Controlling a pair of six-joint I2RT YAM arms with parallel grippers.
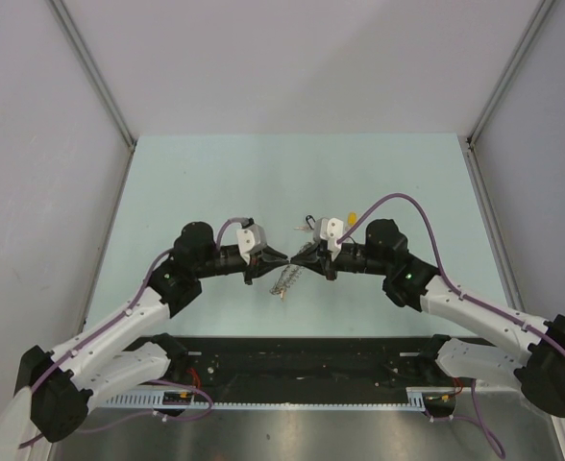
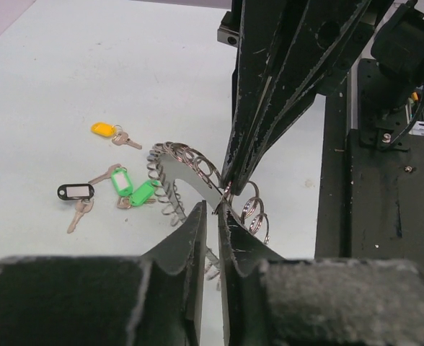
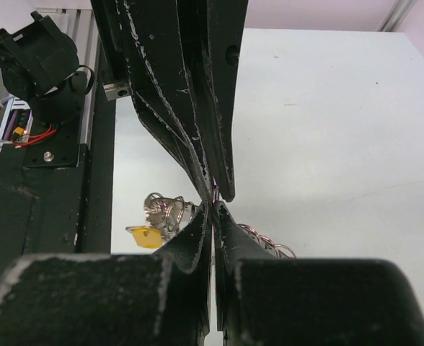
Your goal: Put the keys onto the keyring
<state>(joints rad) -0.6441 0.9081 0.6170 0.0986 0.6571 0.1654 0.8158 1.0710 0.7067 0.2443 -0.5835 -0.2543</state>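
The left claw (image 2: 212,209) was seen drawn almost shut, only a narrow slit being left between its fingers. The rim of the keyring (image 2: 187,173) was pinched at its very tips. The right claw (image 3: 213,207) was met tip to tip with it. Its fingers were pressed fully together on the same stretch of rim, directly ahead of the left claw's tips.

The keyring was held up off the pale table (image 2: 68,72). From the shared pinch point it was curved down and away to the left of the left claw, and its coiled loops were hung beneath both sets of tips.

The loose keys were laid flat on the table, beyond the ring and well to the left of the left claw. A yellow-headed key (image 2: 104,130) was placed farthest off, two green-headed keys (image 2: 120,180) just beside the ring's coils, and a black-headed key (image 2: 75,191) left of those.

In the right wrist view another yellow key head (image 3: 146,236) was seen against the coils, below and left of the right claw's tips. Whether it was threaded on could not be told.
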